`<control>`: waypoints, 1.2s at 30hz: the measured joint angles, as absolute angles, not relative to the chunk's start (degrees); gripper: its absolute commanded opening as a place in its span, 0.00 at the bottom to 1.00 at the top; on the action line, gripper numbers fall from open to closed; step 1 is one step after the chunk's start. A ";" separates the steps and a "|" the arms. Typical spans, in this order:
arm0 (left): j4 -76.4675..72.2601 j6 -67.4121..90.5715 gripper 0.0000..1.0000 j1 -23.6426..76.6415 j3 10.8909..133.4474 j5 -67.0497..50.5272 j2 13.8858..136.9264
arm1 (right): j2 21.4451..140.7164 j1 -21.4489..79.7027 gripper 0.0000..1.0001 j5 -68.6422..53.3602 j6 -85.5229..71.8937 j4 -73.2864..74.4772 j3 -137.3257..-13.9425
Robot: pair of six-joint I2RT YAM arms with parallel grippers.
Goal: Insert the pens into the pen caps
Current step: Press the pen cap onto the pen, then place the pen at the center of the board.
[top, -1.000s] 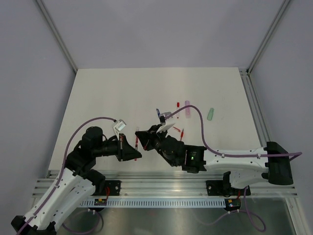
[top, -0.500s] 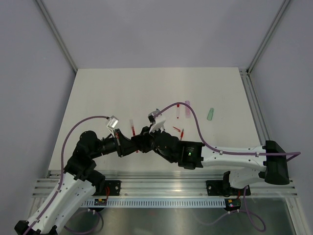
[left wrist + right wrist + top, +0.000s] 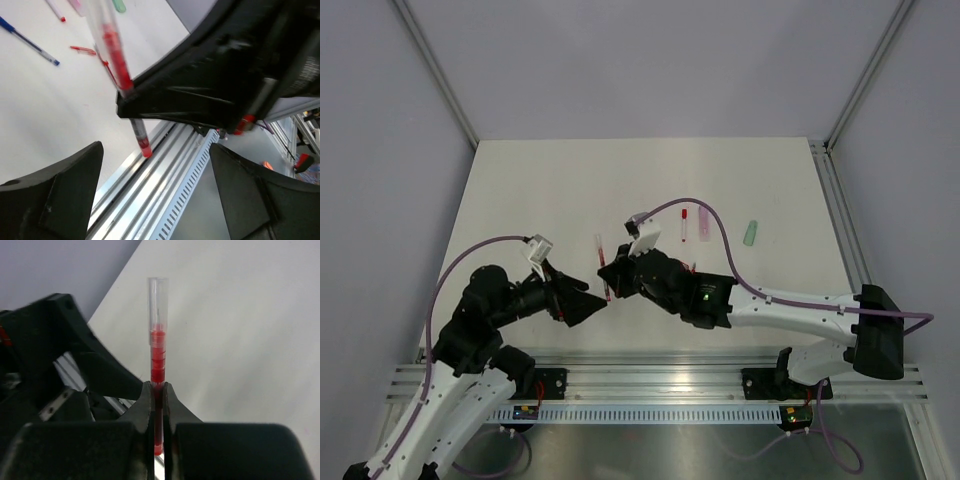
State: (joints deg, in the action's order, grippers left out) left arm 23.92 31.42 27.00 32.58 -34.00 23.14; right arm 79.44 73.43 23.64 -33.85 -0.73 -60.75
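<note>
- Pale grey enclosure walls and aluminium frame rails around a white worktop (image 3: 540, 190), with both arms bolted at its near edge.
- Step in hand, by judgement: passing or mating the red pen (image 3: 158, 347) between the two claws, above the near centre of the worktop.
- Note the right claw (image 3: 158, 390) pinched tight on the lower part of the red pen, with the clear barrel standing upright above the fingers in the right wrist view.
- Note the left claw (image 3: 588, 303) spread wide and empty, just left of the pen. From the left wrist view, see the pen's red end in the gap ahead of the fingers, untouched.
- Hold the pen steady in the right claw and avoid any twist in the grip.
- Bring the left claw in along the pen's axis and centre the red end between the fingers before closing. Off-centre closing is likely to lever the thin barrel sideways.
- Cannot tell whether a cap already sits on the red end, so check before pressing.
- Left arm: folded, wrist pointed right.
- Right arm: stretched low from the near right, wrist turned toward the left claw, claws nearly tip to tip.
- Leave the pink pen (image 3: 703, 226), green pen (image 3: 751, 233) and blue pen (image 3: 30, 42) lying on the worktop, apart from the claws.
</note>
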 measured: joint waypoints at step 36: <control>33.32 21.80 0.99 26.89 38.09 -24.14 17.93 | 115.72 48.71 0.27 7.35 -32.86 8.01 -73.89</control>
